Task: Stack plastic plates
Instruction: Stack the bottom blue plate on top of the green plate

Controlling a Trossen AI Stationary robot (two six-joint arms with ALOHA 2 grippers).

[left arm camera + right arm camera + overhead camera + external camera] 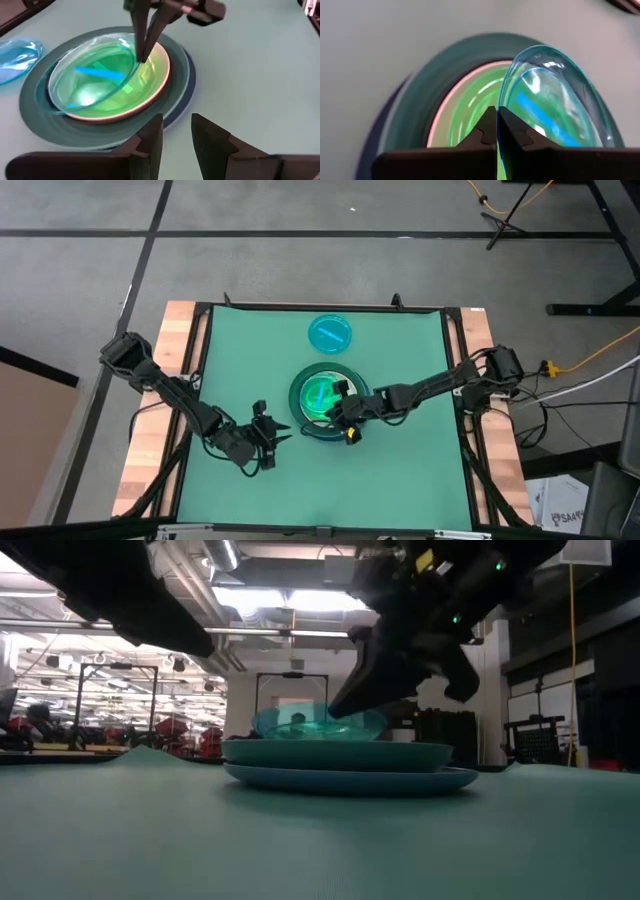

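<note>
One stack mid-mat — slate-blue plate (440, 780) under dark green plate (300, 413), lime-green plates (145, 85) inside — with the right gripper (497, 125) pinching one tilted cyan plate (555, 95) by its rim, second cyan plate (329, 333) apart behind, left gripper (176, 135) parted, idle beside the stack.

1. The slate-blue plate (303, 423) at the stack's bottom shows only as a thin crescent under the dark green plate (297, 380).
2. How many lime-green plates (145, 85) are nested there cannot be told.
3. The held cyan plate (555, 95) is cut off behind the right gripper's (497, 131) fingers.
4. No black plate can be made out.
</note>
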